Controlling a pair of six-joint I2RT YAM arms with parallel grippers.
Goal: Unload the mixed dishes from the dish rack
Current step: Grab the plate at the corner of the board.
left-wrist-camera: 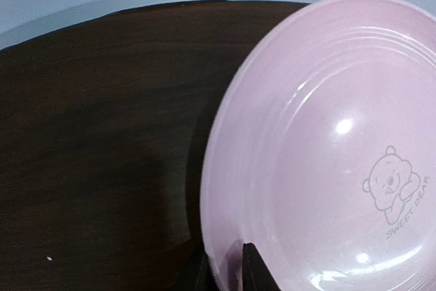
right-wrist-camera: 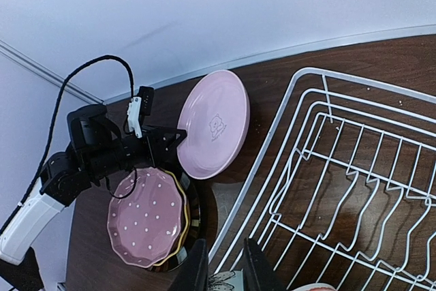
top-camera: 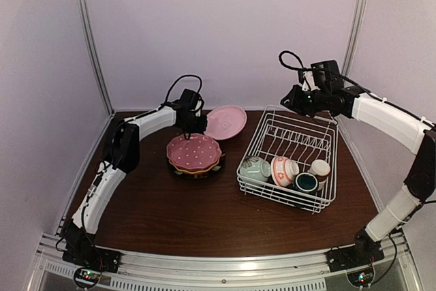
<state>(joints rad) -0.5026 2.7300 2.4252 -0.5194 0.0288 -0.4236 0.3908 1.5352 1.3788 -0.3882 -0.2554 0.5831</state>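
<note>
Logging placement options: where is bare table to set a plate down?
Wide dark wood table strip between the dotted scalloped plate stack, white wire dish rack and near edge. Crowded: behind the stack, round the plain pink plate.

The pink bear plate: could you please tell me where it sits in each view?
Top view: pink plate at centre, left of the rack.
Left wrist: pink plate fills the right half.
Right wrist: pink plate upper middle, left of the rack.
Shared landmark: the dark table.

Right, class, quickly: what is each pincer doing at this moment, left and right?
Left pincer: closed on the rim of the pink plate.
Right pincer: closed, holding nothing.
</note>
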